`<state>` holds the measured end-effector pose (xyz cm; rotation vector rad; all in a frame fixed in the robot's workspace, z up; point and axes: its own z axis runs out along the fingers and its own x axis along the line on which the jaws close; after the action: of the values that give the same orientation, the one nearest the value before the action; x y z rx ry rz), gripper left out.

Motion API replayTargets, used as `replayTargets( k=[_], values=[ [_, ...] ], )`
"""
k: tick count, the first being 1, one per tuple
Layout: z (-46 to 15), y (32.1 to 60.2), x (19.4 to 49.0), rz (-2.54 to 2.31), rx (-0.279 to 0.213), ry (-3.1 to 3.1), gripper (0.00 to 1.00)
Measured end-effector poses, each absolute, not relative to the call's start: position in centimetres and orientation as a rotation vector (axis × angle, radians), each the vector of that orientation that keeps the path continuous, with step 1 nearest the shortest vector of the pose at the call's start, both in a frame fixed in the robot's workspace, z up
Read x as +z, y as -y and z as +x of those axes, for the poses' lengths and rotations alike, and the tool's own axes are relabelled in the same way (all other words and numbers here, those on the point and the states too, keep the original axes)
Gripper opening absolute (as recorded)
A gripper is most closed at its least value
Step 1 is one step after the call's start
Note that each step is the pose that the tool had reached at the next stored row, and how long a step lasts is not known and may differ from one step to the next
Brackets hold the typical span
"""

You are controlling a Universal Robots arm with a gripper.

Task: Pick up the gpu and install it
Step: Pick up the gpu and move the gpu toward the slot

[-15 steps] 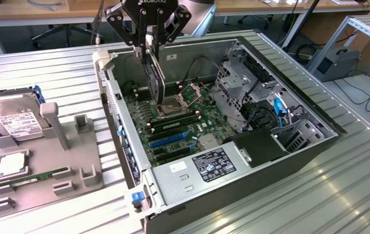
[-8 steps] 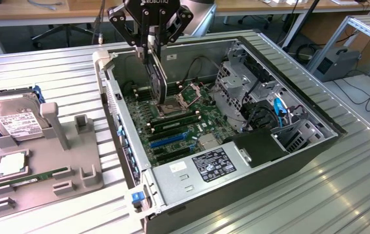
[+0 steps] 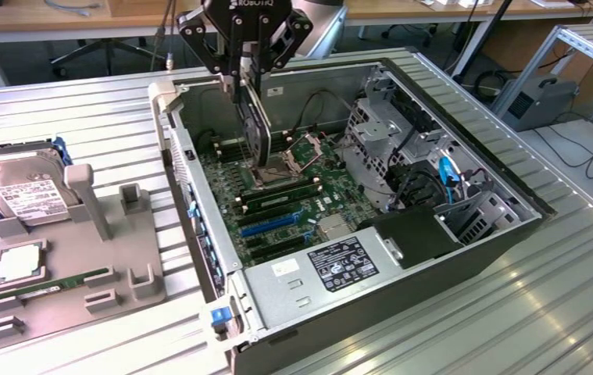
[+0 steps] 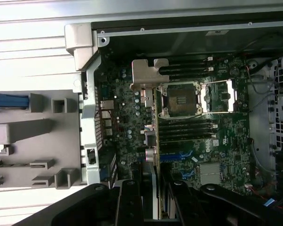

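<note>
My gripper [image 3: 246, 74] is shut on the gpu [image 3: 256, 129], a thin dark card that hangs edge-down over the open computer case [image 3: 484, 148]. The card sits above the motherboard [image 3: 275, 207], near the CPU socket [image 3: 280, 168] and apart from the board. In the wrist view the gpu [image 4: 156, 136] appears edge-on between the black fingers [image 4: 130, 202], with its silver bracket [image 4: 148, 73] at the far end of the card. My gripper [image 4: 153, 197] stands over the motherboard [image 4: 127, 108], beside the CPU socket [image 4: 181, 99].
A grey parts holder [image 3: 77, 273] on the exterior view's left carries a hard drive [image 3: 20, 187], a RAM stick [image 3: 51, 285] and a CPU [image 3: 20, 262]. Inside the case are a drive cage [image 3: 385, 137], cables and a power supply [image 3: 327, 266]. The case's rear wall [image 3: 176, 148] stands close to the card.
</note>
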<state>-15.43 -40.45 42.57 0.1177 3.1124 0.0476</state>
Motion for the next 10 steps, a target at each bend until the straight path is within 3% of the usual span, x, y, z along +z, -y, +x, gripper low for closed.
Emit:
replayTargets(
  k=[10],
  values=[
    [-14.95, 40.45, 42.47, 0.118, 0.048, -3.112, 0.27]
  ],
)
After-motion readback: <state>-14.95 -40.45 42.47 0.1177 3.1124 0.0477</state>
